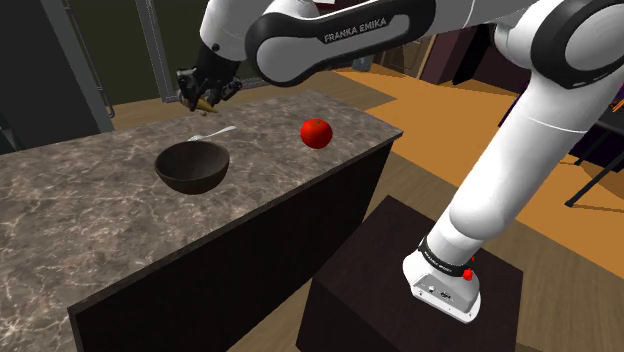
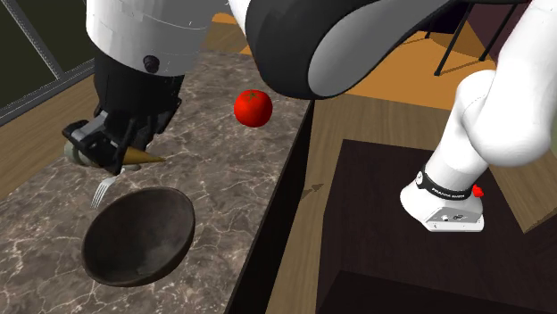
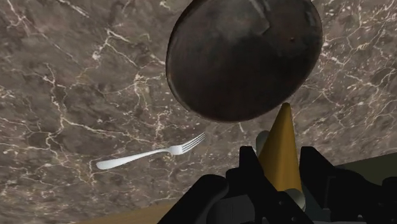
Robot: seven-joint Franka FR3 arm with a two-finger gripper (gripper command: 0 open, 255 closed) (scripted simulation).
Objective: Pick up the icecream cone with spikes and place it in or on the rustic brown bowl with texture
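In the shoulder view, the black two-finger tool [image 1: 205, 92] hangs above the far edge of the dark marbled stone counter [image 1: 100, 220], clamped on the golden-brown pointed ice-cream cone [image 1: 206, 103]. The cone is in the air, clear of the counter. The dark brown rounded bowl [image 1: 190, 180] stands nearer the counter's middle, so the cone is not over it yet. Letting go here would likely drop the cone onto stone or onto the silver fork [image 1: 212, 133] lying between the tool and the bowl.

In the second exterior view, the cone [image 2: 143, 159] sits in the tool with its tip poking sideways, just above the bowl's far rim [image 2: 170, 198]. A low carry could knock that tip against the rim and twist the cone in the grip. The red round tomato [image 2: 253, 107] rests well apart, near the counter's edge towards the stand, and is unlikely to interfere.

In the wrist view, the fingers [image 3: 251, 167] grip the cone's [image 3: 280, 143] wide part, and its taper points at the bowl [image 3: 245, 57]. A tapered body may slide out tip-first if the grip loosens early.
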